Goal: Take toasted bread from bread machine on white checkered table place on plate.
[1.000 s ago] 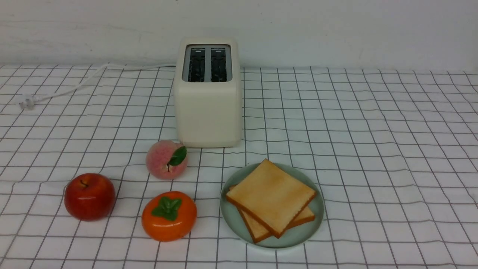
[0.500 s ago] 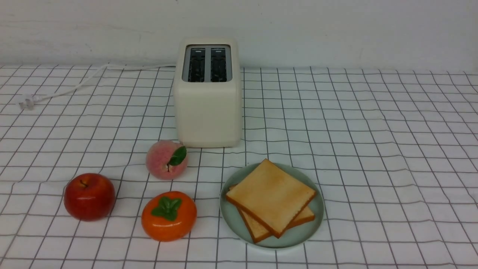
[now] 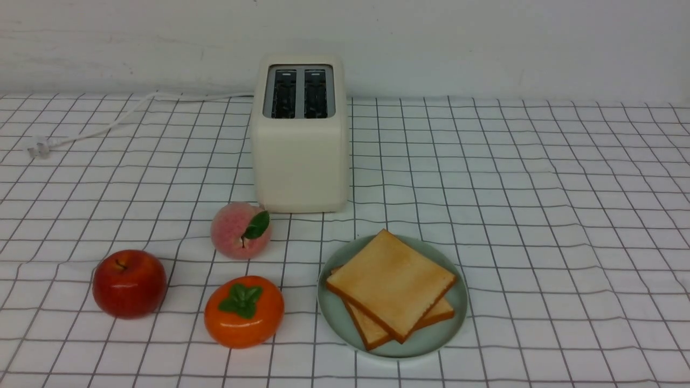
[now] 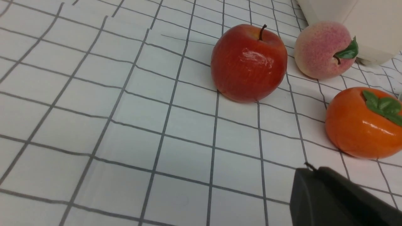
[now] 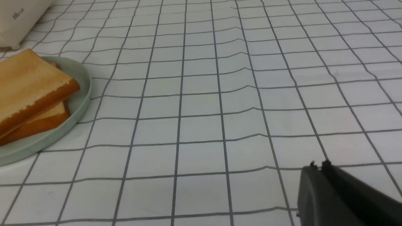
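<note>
Toast (image 3: 391, 281): stacked flat on plate (image 3: 455, 302), so job looks done.
Toaster (image 3: 299, 134): slots bare.
Left gripper (image 4: 342, 201): beside fruit, grip unclear.
Right gripper (image 5: 342, 197): away from plate, pressed together.

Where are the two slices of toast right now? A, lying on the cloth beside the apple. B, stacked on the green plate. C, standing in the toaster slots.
B: both slices of toast lie stacked on the plate, and the toaster slots show dark and empty.
</note>
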